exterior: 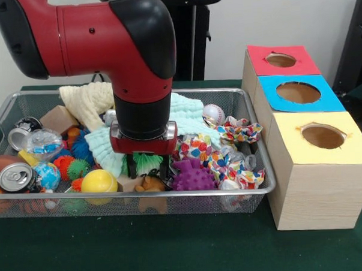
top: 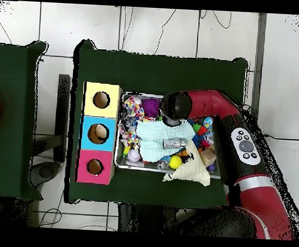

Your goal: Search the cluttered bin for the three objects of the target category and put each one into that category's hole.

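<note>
My gripper [exterior: 147, 167] is lowered into the wire bin [exterior: 189, 194] near its front middle. It is open, with a green spiky ball [exterior: 147, 161] between its black fingers [exterior: 132, 166]. A purple spiky ball [exterior: 193, 176] lies just right of it, and a brown toy figure [exterior: 149, 185] just in front. To the left lie a yellow ball [exterior: 99, 181], a globe ball [exterior: 49, 175] and a soda can [exterior: 16, 177]. A baseball [exterior: 214, 114] rests at the back right. In the overhead view the arm's black wrist [top: 175, 105] hides the gripper.
Three wooden boxes with round holes stand right of the bin: red top [exterior: 281, 60], blue top [exterior: 298, 92], yellow top [exterior: 323, 136]. A mint cloth [exterior: 186, 114], a cream cloth [exterior: 89, 100] and patterned fabric toys [exterior: 230, 160] lie over the clutter. The bin's walls ring the gripper.
</note>
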`<control>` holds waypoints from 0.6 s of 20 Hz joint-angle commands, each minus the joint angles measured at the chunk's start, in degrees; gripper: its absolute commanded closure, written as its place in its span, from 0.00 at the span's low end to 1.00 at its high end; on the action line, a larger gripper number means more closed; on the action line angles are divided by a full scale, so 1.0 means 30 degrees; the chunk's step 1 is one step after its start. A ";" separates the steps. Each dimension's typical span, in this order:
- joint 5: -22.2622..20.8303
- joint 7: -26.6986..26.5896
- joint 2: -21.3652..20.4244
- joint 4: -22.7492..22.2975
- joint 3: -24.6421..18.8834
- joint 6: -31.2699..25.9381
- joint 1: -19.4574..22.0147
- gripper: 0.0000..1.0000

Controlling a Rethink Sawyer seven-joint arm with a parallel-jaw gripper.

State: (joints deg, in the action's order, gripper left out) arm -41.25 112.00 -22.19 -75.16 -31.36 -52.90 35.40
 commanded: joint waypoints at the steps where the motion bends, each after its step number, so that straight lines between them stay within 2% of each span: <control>1: -0.0710 -0.4131 0.1105 0.0478 -0.0221 0.0425 -0.0222 0.00; 5: -0.0346 -0.4227 0.0909 0.0391 -0.0427 0.0313 -0.0005 0.00; 12: 0.0012 -0.4507 0.1076 0.1111 -0.0689 0.0034 0.0269 0.00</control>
State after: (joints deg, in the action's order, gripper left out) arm -41.19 112.00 -21.96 -74.62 -31.36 -52.91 35.28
